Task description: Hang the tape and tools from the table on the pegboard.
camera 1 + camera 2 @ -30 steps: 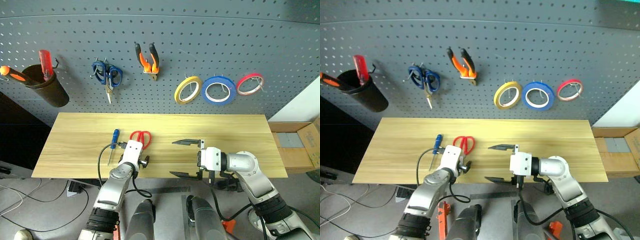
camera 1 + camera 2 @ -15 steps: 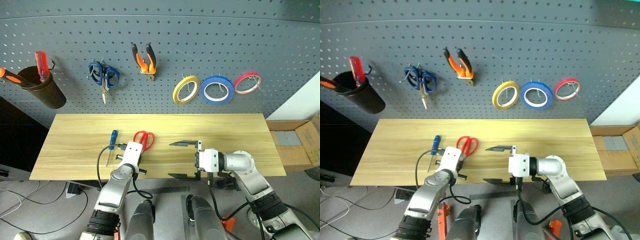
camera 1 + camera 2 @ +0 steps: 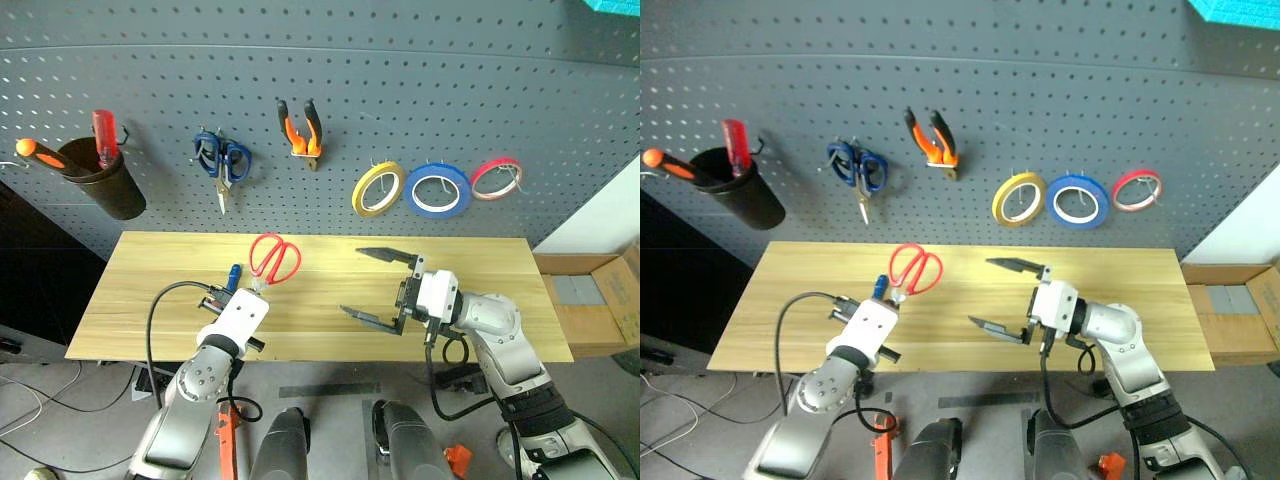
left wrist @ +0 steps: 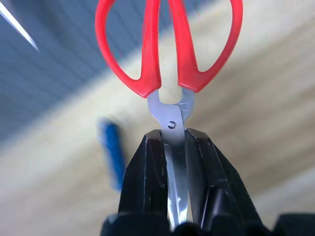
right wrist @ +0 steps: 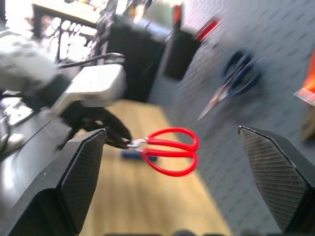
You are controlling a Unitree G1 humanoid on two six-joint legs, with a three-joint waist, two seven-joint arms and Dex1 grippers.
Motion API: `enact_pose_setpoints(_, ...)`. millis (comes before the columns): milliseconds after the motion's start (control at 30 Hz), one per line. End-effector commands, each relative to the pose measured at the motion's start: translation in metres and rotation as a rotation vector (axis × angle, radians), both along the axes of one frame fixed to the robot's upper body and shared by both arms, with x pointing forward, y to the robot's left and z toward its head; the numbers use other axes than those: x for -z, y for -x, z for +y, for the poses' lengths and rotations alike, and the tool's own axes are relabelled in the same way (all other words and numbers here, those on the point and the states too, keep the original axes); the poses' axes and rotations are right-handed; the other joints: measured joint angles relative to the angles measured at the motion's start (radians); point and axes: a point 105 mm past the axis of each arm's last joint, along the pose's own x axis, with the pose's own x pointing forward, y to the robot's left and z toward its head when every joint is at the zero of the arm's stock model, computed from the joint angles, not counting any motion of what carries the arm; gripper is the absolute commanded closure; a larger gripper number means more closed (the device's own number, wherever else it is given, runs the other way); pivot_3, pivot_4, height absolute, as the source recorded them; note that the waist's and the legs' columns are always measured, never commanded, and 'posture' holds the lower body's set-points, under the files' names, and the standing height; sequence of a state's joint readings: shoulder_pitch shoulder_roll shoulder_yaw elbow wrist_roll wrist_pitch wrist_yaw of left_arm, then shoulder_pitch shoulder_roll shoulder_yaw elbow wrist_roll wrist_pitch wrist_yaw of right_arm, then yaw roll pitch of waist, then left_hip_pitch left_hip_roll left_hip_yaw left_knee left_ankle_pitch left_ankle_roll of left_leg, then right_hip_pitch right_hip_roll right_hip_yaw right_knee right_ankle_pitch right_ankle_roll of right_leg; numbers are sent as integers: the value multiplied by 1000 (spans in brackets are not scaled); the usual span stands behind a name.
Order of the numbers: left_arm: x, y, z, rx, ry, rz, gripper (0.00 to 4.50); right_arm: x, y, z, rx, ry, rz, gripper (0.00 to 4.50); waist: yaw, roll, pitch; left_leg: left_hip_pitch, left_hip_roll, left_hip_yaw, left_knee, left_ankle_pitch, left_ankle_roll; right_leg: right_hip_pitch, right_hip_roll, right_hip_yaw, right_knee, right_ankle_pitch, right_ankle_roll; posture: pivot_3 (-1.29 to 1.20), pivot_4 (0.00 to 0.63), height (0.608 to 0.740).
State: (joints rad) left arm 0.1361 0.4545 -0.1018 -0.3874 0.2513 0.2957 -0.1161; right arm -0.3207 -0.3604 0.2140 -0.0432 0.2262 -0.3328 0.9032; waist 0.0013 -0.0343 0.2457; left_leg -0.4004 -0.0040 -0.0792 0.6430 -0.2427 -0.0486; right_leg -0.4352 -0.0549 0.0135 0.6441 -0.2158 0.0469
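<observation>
My left gripper (image 3: pixel 253 289) is shut on the steel blades of the red-handled scissors (image 3: pixel 274 258) and holds them above the table (image 3: pixel 480 270), handles toward the pegboard (image 3: pixel 450 90). In the left wrist view the black fingers (image 4: pixel 150 157) pinch the blades just below the pivot of the scissors (image 4: pixel 147 54). My right gripper (image 3: pixel 352 281) hangs open over the table's middle, pointing left at the scissors (image 5: pixel 170 150), with nothing in it. The yellow tape (image 3: pixel 357 196) and the orange-and-black pliers (image 3: pixel 303 148) hang on pegboard hooks.
Blue-handled scissors (image 3: pixel 222 160), a blue tape ring (image 3: pixel 464 195) and a red tape ring (image 3: pixel 478 182) hang on the pegboard. A black cup (image 3: pixel 105 190) at the left holds screwdrivers. A blue-handled screwdriver (image 3: pixel 233 272) lies on the table under the left gripper. A cardboard box (image 3: pixel 590 300) stands at the right.
My left gripper has shut on the scissors' blades and lifted them off the table. My right gripper has risen a little, still open. The camera has tilted upward.
</observation>
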Motion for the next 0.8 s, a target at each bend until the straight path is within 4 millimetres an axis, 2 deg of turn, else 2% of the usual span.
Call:
enact_pose_setpoints(33, -40, 10, -3, 32, -66, -194, 4271, -25, 2, -1, 6, -95, -68, 0, 5, 0, -18, 0, 0, 0, 0, 0, 0, 0, 0, 0, 0, 0, 0, 130, 83, 740)
enact_pose_setpoints(167, -66, 19, 5, -4, -65, -334, 4271, -36, -8, 1, 34, -140, -121, 0, 21, 1, -49, 3, 0, 0, 1, 0, 0, 4, 1, -1, 0, -1, 3, 157, 56, 740)
enact_pose_setpoints(333, -86, 7, 24, -110, 4, -428, 4271, -50, -20, 7, 48, -185, -178, 0, 31, 1, -79, 19, 1, -1, 1, 0, 1, 20, 1, -3, -1, -3, 3, 179, 38, 740)
enact_pose_setpoints(500, -85, -13, 29, -150, 78, -407, 4271, -56, -26, 13, 34, -189, -197, 0, 46, 2, -102, 25, 0, -1, 1, 0, 1, 26, 2, -3, -1, -2, 4, 178, 37, 740)
enact_pose_setpoints(633, -84, -37, 15, -89, 181, -357, 4271, -58, -31, 15, 33, -186, -196, 0, 52, 2, -105, 28, 1, -1, 0, 0, 1, 29, 3, -3, 0, -3, 3, 171, 41, 740)
enact_pose_setpoints(800, -79, -50, 5, -56, 258, -319, 4271, -60, -33, 16, 39, -185, -207, 0, 51, 2, -106, 31, 1, 0, 0, 0, 1, 31, 3, -1, 0, -2, 3, 156, 47, 740)
